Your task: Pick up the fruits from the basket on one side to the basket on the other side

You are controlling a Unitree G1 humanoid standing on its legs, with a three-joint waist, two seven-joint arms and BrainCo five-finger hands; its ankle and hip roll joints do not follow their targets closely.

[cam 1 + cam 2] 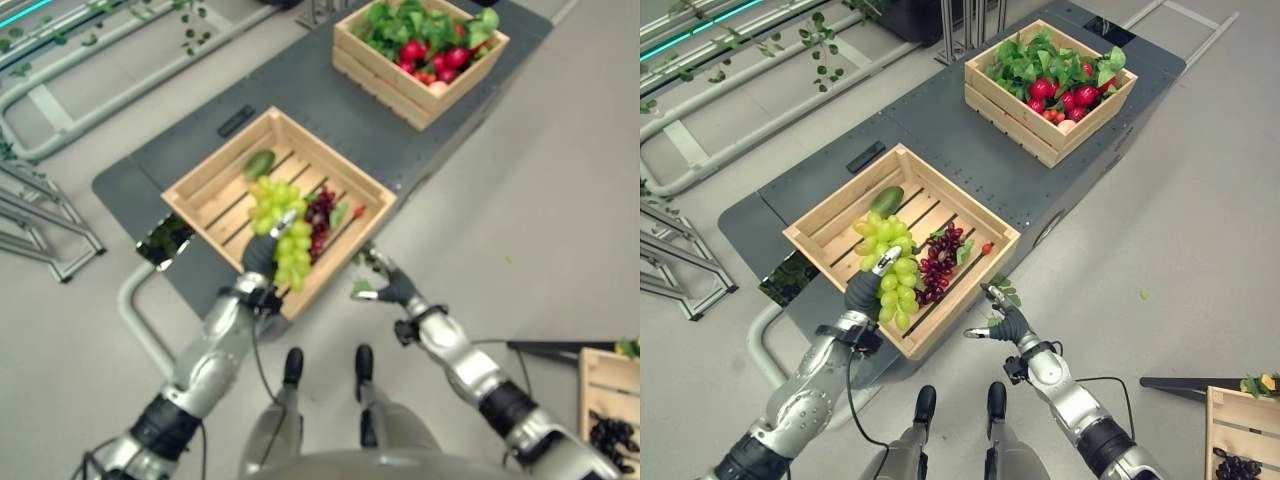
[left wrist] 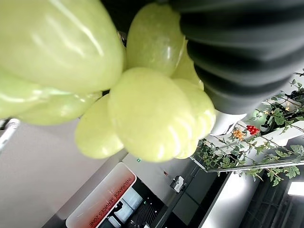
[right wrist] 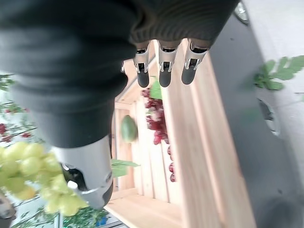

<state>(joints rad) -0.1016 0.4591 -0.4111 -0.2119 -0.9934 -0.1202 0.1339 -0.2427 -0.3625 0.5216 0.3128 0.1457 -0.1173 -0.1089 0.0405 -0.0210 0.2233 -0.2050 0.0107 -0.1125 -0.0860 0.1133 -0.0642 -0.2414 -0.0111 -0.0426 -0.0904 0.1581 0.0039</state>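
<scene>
Grapes (image 1: 888,272) — the green bunch — hang clamped in our left robot hand (image 1: 862,290) above the near crate (image 1: 825,228), clear of its slats. We judge a straight lift best before swinging aside, so trailing berries clear the front rim. Our right robot hand (image 1: 1006,322) hovers fingers-apart off the bench (image 1: 940,130) edge — open floor there gives room.

The left hand (image 1: 866,290) grips green grapes (image 1: 890,270) above the near crate (image 1: 830,225) on the grey surface (image 1: 970,150), beside red grapes (image 1: 939,262) and a mango (image 1: 886,200). The right hand (image 1: 1005,322) hovers just off the crate's corner, fingers relaxed. A far crate (image 1: 1015,105) holds greens and red fruit.
</scene>
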